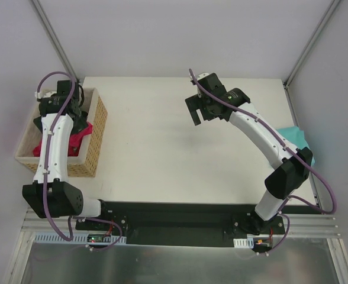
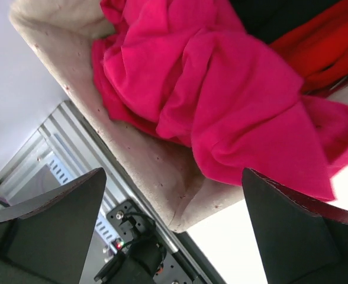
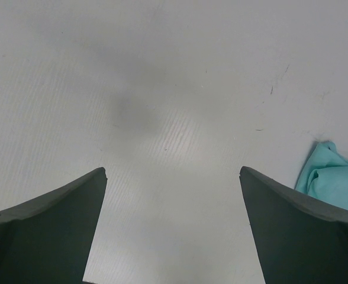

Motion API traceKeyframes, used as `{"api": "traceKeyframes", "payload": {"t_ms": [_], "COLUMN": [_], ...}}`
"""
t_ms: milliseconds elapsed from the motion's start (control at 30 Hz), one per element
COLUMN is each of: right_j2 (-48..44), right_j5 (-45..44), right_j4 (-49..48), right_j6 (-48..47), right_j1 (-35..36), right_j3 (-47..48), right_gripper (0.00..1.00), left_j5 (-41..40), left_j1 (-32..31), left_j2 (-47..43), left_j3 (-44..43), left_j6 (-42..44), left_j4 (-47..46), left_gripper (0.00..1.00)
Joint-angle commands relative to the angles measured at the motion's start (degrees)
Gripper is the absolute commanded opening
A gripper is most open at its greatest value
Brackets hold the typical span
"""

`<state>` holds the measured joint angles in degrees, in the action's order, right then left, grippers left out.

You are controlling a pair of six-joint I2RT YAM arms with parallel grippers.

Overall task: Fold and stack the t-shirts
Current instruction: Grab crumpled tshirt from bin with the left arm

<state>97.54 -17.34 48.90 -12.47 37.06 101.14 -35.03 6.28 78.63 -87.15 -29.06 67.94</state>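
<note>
White, matte, rectangular surface (image 1: 162,154), set inside pale grey walls (image 1: 180,35) on the far, left and right sides. Slanted metal posts at the two far corners: left post (image 1: 52,36), right post (image 1: 313,40). Black plate (image 1: 174,213) along the near edge of the surface. Ribbed aluminium rail (image 1: 180,232) just beyond the plate, on the near side. Brushed metal sheet (image 1: 174,263) below the rail. Close up, fine parallel ribbing across the surface, with a few small dark marks (image 3: 271,89). Even, diffuse light; soft, faint shadows only.
</note>
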Motion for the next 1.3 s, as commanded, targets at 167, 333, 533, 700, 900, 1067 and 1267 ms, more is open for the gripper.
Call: {"api": "traceKeyframes", "payload": {"t_ms": [167,333,533,700,900,1067,1267], "right_j2": [0.6,3.3,7.8,10.3,12.9,13.9,13.6], "right_j5": [1.0,2.4,1.7,0.4,-0.4,-0.5,0.2], "right_j4": [3.0,5.3,10.2,12.2,12.8,12.6,11.7], "right_j6": [1.0,2.1,2.2,2.6,3.4,3.3,2.8], "right_j1": [0.3,0.4,1.9,3.1,4.6,4.9,4.9], "right_j3": [2.3,8.0,15.7,20.1,24.2,24.4,23.0], "right_gripper": [1.0,1.0,1.0,0.99,1.0,1.0,1.0], "left_j5": [5.3,8.2,12.0,15.6,19.2,19.3,19.6], "left_j1": [3.7,7.4,12.3,13.5,13.6,13.5,13.4], "left_j2": [-3.8,-5.6,-5.4,-2.8,0.0,-2.3,-7.6], "left_j3": [9.7,13.8,16.4,14.6,10.3,9.3,8.5], "left_j6": [-0.4,0.6,2.9,4.5,5.2,5.9,5.4], "left_j4": [-3.3,-6.9,-12.2,-14.7,-14.5,-14.5,-13.5], "left_gripper": [0.99,0.99,0.99,0.99,0.99,0.99,0.99]}}
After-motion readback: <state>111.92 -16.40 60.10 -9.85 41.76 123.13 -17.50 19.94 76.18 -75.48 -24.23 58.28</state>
